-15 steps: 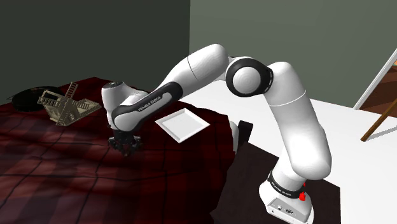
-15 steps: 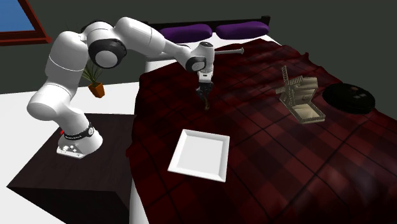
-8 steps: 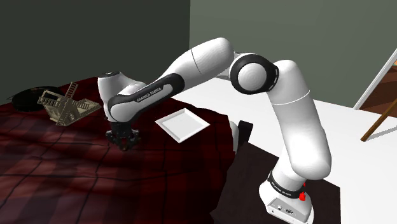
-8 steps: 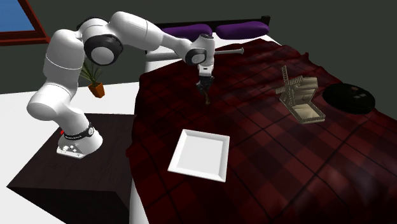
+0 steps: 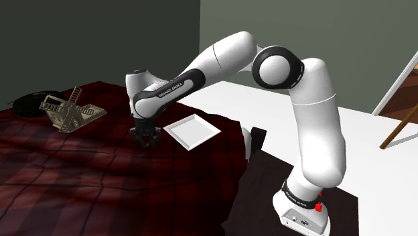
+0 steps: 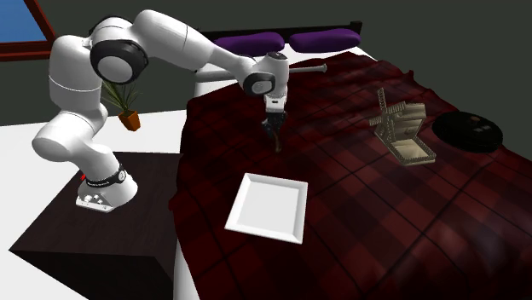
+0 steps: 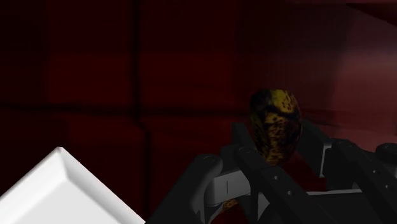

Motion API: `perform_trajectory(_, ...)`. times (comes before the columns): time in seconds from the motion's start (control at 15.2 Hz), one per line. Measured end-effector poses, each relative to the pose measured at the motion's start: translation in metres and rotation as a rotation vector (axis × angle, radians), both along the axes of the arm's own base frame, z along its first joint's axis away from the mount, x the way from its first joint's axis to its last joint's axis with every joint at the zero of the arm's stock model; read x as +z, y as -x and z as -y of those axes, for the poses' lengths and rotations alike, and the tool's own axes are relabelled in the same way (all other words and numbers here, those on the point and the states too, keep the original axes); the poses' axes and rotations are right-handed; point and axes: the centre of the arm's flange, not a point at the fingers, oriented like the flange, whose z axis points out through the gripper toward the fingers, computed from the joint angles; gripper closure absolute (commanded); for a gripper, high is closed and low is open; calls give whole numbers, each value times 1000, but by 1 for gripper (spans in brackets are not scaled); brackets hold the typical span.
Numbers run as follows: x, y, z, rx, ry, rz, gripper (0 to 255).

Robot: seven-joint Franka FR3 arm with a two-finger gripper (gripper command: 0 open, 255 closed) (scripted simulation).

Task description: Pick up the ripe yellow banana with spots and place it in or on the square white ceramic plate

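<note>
Gripping the banana (image 7: 275, 127): the hand (image 5: 146, 139) is closed on it, both fingers (image 7: 343, 167) clasping its sides in the wrist view, with the spotted end sticking out past the tips. Pinching across the narrow width makes sense, since the long axis hangs down and the fruit can't roll out. In the second exterior view it looks to hang just off the blanket (image 6: 358, 213), though contact can't be ruled out from that angle.

The target is the square white plate (image 5: 193, 130), flat on the bed. It sits at roughly 3 o'clock from the hand in the shoulder view and 6 o'clock in the second exterior view. One plate corner is visible past the fingers in the wrist view, so the hand is near it but not over it yet.

Edges and room:
- The plate has a raised rim. Judgement: the banana tip needs height to cross it, not a drag.
- The plate sits near the bed edge facing the stand (image 6: 94, 230), at 7–8 o'clock from the plate in the second exterior view. Overshoot that way risks dropping the fruit off the bed.
- The blanket between hand and plate is bare, so the path is straight.
- The windmill model (image 6: 401, 129) and black disc (image 6: 467, 132) lie at 3 o'clock from the hand in the second exterior view, well apart and off the route.
</note>
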Motion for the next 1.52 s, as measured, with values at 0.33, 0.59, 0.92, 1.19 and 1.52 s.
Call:
perform_trajectory(0.33,2,1,65,0,0,-1,255)
perform_trajectory(0.59,5,1,117,0,0,0,255)
perform_trajectory(0.92,4,0,185,-1,0,0,255)
perform_trajectory(1.19,4,-2,236,-1,0,0,255)
perform_trajectory(1.52,-7,0,276,0,0,0,255)
